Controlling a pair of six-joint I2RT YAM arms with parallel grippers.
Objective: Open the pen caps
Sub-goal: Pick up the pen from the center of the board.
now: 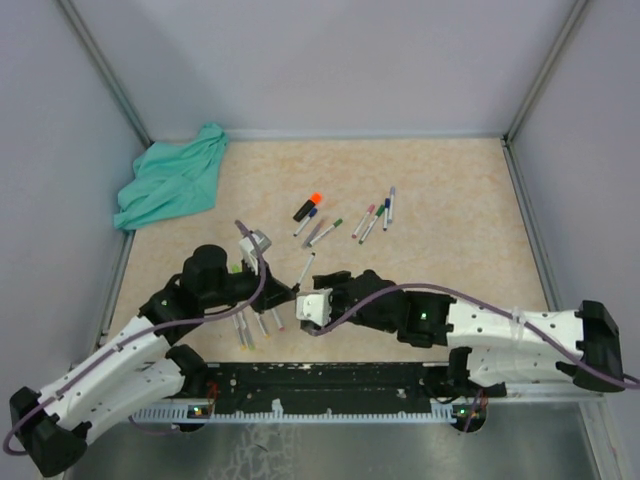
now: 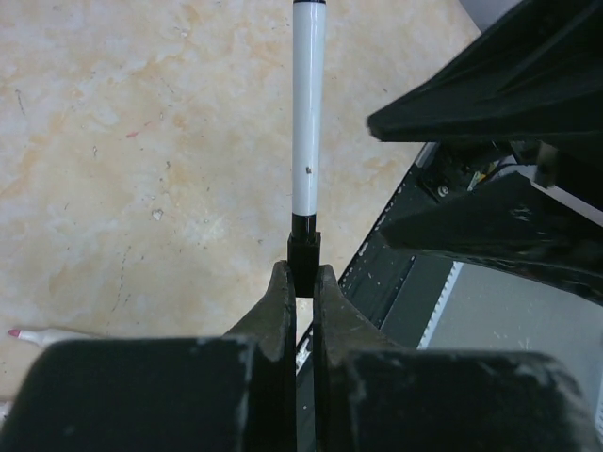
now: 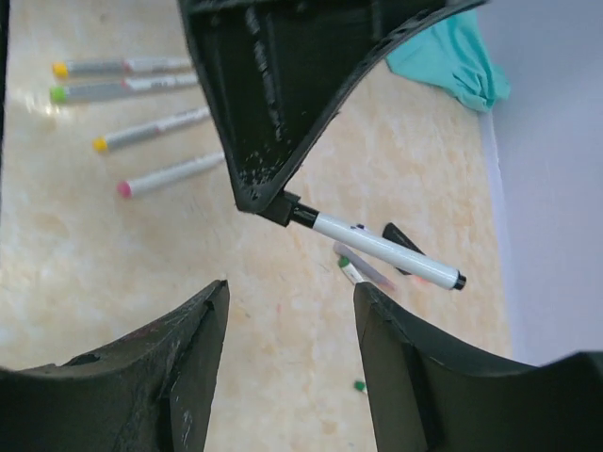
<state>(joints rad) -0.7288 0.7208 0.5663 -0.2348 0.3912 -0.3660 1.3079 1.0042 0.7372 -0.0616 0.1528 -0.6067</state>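
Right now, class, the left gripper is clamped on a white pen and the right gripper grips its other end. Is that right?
Not quite: the right gripper is open and holds nothing, as the right wrist view shows. The left gripper is indeed clamped on the white pen.

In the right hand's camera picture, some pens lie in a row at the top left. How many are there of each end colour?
Yellow-ended pens: 2
Green-ended pen: 1
Pink-ended pen: 1
Total: 4
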